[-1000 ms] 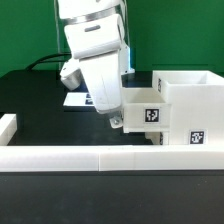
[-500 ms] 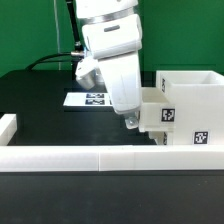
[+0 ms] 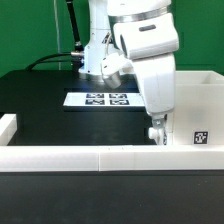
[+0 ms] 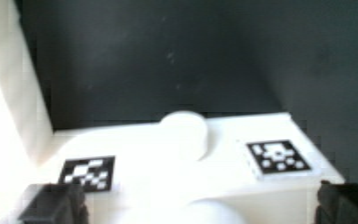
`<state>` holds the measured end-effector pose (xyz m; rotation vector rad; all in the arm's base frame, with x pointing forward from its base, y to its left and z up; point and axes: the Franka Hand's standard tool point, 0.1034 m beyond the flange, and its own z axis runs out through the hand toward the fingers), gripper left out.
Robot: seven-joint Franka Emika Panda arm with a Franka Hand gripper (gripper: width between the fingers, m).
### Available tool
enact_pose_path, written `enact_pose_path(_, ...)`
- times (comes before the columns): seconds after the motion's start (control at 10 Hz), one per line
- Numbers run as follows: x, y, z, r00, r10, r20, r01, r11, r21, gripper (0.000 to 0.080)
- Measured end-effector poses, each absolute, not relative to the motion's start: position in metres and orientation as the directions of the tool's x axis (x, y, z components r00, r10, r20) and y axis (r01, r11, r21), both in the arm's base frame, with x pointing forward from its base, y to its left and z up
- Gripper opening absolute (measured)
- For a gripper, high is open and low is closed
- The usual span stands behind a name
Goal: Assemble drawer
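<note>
The drawer's large white casing (image 3: pixel 198 100) stands at the exterior view's right, with a tag (image 3: pixel 197 139) on its front. My gripper (image 3: pixel 157 133) hangs low in front of its left part and has pushed the smaller tray box in there. In the wrist view a white tray face (image 4: pixel 158 160) with a round knob (image 4: pixel 185 130) and two tags (image 4: pixel 279 158) lies right below me. My gripper (image 4: pixel 202 208) is open, with its dark fingers (image 4: pixel 51 205) wide apart on either side of that white piece.
The marker board (image 3: pixel 105 99) lies on the black table behind the arm. A low white border wall (image 3: pixel 80 158) runs along the front, with a short block (image 3: pixel 8 127) at the exterior view's left. Cables hang behind the arm.
The arm has swung to the exterior view's right, from beside the tray box to in front of the casing. It has pushed the tray box into the casing and uncovered the marker board.
</note>
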<state>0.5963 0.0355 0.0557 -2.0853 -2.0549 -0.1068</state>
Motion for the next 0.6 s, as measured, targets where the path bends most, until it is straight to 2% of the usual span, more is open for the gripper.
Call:
enact_pose_path(0.4, 0.598, 0.037, 0.06, 0.031, 0.981, 0.193, 0.993, -0.008, -0.119, 0.0649)
enact_pose_path(0.6, 0.596, 0.009, 0.059, 0.031, 0.983, 0.181, 0.993, -0.009, -0.121, 0.0649)
